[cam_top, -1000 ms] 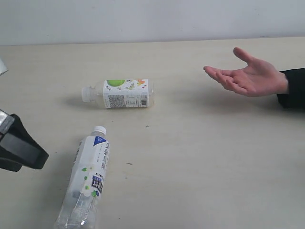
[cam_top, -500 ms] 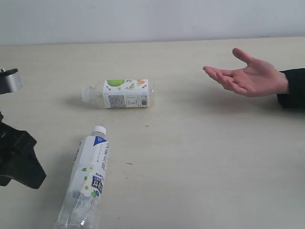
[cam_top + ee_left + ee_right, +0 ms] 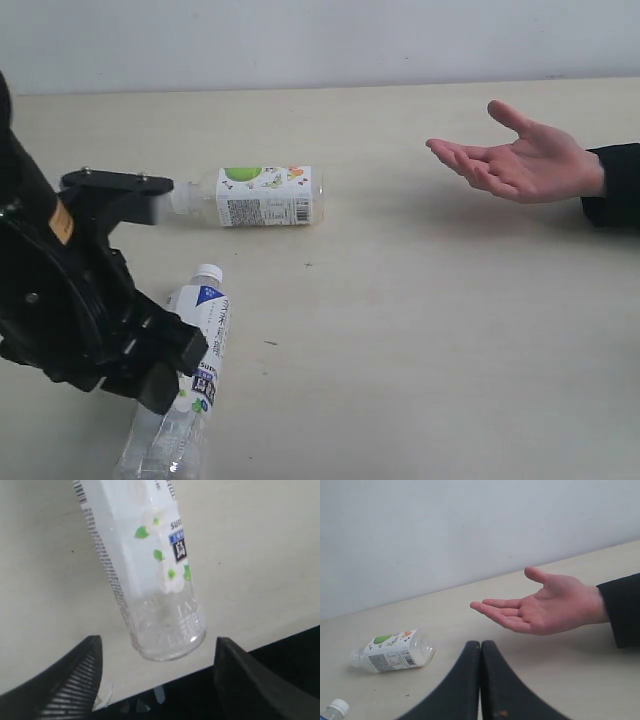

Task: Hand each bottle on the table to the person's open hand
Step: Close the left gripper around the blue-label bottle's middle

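Two white-capped bottles lie on the table (image 3: 400, 330). The green-and-white one (image 3: 265, 195) rests on its side at the middle left and also shows in the right wrist view (image 3: 392, 651). The blue-and-white bottle (image 3: 203, 325) lies near the front edge, partly covered by my left arm (image 3: 90, 300). My left gripper (image 3: 158, 642) is open, with its fingers wide on either side of this bottle's clear base (image 3: 167, 630), not touching it. The person's open hand (image 3: 520, 160) hovers palm up at the right. My right gripper (image 3: 481, 645) is shut and empty, short of the hand (image 3: 545, 607). No black-capped bottle is in view.
The table's front edge (image 3: 280, 632) runs just in front of the blue-and-white bottle's base, with dark space beyond it. A pale wall (image 3: 320, 40) backs the table. The person's black sleeve (image 3: 615, 185) enters at the right edge.
My left arm has swung in from the left edge and now stands over the lower end of the blue-and-white bottle. Bottles and hand have not moved.
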